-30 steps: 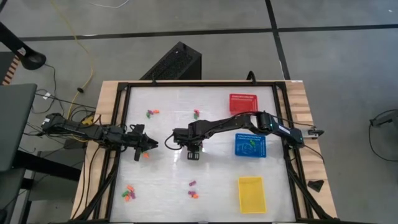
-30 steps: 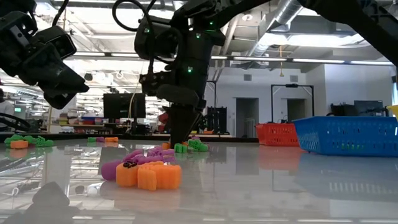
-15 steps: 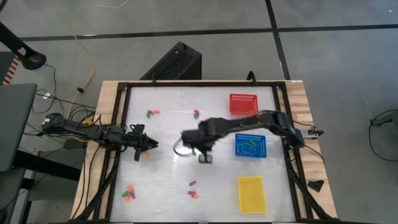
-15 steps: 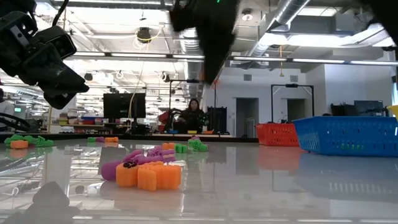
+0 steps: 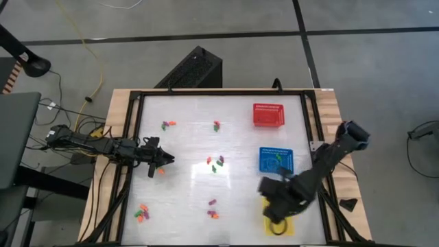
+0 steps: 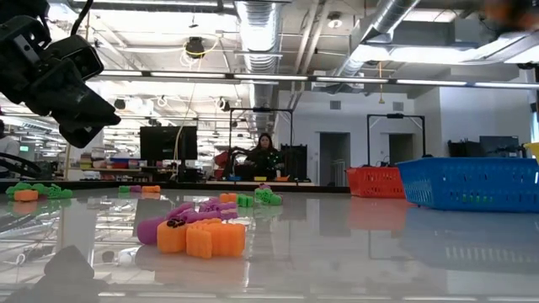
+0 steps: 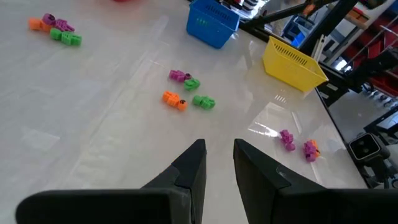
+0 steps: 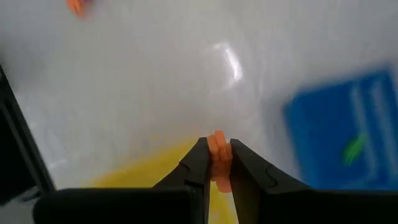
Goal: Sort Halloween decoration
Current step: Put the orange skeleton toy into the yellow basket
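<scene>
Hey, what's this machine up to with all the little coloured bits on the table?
It is sorting small Halloween trinkets into coloured mesh baskets. The right gripper pinches an orange trinket and is over the yellow basket at the table's near right corner, apparently about to drop it in. The blue basket holds green pieces, and the red basket sits beyond it. The left gripper waits, open, at the table's left side. Several clusters of trinkets lie unsorted on the table.

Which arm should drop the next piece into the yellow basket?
Right: the right gripper is shut on an orange trinket above the yellow basket. The left gripper waits empty, far across the table.
</scene>
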You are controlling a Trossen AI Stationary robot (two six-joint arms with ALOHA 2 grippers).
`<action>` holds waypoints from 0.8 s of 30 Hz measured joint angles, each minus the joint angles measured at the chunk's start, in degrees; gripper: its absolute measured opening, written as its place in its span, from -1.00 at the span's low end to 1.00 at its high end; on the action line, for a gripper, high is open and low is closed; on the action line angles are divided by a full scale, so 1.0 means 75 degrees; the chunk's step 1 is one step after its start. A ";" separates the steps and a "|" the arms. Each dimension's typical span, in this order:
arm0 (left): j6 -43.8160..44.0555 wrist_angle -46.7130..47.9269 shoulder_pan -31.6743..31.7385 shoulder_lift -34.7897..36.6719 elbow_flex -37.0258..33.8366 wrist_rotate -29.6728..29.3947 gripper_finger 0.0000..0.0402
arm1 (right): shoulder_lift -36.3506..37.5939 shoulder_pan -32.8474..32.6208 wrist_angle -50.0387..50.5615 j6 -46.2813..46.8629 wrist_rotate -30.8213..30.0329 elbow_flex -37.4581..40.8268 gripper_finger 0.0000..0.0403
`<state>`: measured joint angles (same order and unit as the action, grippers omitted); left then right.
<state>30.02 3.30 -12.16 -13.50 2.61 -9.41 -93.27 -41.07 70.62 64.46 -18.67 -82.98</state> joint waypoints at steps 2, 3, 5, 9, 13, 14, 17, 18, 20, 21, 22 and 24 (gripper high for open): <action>0.0000 -0.0001 0.0000 0.0000 -0.0001 0.0000 -0.65 | 0.0443 -0.0210 -0.0515 0.0887 0.0087 0.0826 -0.65; 0.0000 -0.0004 0.0000 0.0000 -0.0003 0.0000 -0.65 | 0.0661 -0.0263 -0.0874 0.1256 0.0081 0.1208 -0.65; 0.0000 -0.0004 0.0000 0.0000 -0.0003 0.0000 -0.65 | 0.0991 -0.0319 -0.1708 0.1642 0.0109 0.1960 -0.65; -0.0048 -0.0012 -0.0001 0.0000 -0.0003 -0.0038 -0.65 | 0.1305 -0.0247 -0.3156 0.1722 0.0745 0.3055 -0.65; 0.0122 -0.0015 0.0000 0.0000 -0.0003 -0.0014 -0.65 | 0.1338 -0.0038 -0.4003 0.1818 0.2145 0.3651 -0.65; 0.0116 -0.0015 0.0000 0.0000 -0.0003 -0.0009 -0.65 | 0.1308 0.0010 -0.4082 0.1913 0.2516 0.3700 -0.65; -0.0299 -0.0042 -0.0003 0.0000 -0.0006 -0.0147 -0.65 | 0.1279 0.0148 -0.4081 0.2155 0.3050 0.3710 -0.65; -0.0506 -0.0056 -0.0002 0.0000 -0.0006 -0.0232 -0.65 | 0.1279 0.0188 -0.4093 0.2160 0.3093 0.3710 -0.65; -0.0800 -0.0109 0.0000 0.0000 -0.0009 -0.0374 -0.65 | 0.1279 0.0291 -0.4084 0.2166 0.3115 0.3710 -0.64; -0.0878 -0.0146 0.0000 0.0000 -0.0012 -0.0394 -0.65 | 0.1279 0.0320 -0.4089 0.2166 0.3115 0.3710 -0.63; -0.0894 -0.0203 0.0000 0.0000 -0.0020 -0.0392 -0.65 | 0.1282 0.0354 -0.4088 0.2169 0.3115 0.3710 -0.61; -0.0920 -0.0418 0.0000 0.0000 -0.0020 -0.0314 -0.65 | 0.1282 0.0391 -0.4087 0.2169 0.3120 0.3710 -0.57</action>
<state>23.12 0.16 -12.16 -13.50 2.46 -11.77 -83.66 -38.14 39.97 80.73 4.73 -55.16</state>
